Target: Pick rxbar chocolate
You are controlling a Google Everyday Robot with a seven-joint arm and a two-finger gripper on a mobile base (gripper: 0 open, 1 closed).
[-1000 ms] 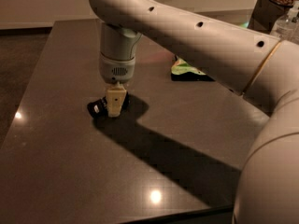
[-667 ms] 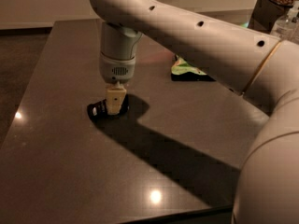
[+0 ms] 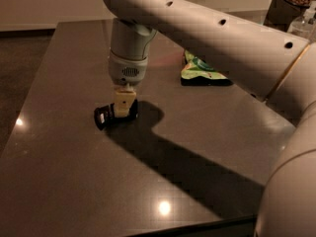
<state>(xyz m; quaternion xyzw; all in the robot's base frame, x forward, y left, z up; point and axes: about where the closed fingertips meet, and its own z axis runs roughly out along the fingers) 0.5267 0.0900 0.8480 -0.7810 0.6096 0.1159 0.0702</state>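
Note:
The rxbar chocolate (image 3: 104, 116), a small black wrapper with white text, is on the dark table (image 3: 59, 181) left of centre. My gripper (image 3: 124, 105) points straight down over the bar's right part. Its cream fingers (image 3: 123, 102) are closed on the bar, which stands on edge at the table surface. The bar's left end sticks out from the fingers. The arm reaches in from the upper right and casts a broad shadow to the right of the bar.
A green chip bag (image 3: 202, 70) lies on the table behind and to the right of the gripper. A dark container (image 3: 284, 11) with a jar on top stands at the back right. The table's front edge (image 3: 187, 226) is near.
The gripper has stayed over the bar and closed on it. The bar's left end now shows more clearly beside the fingers.

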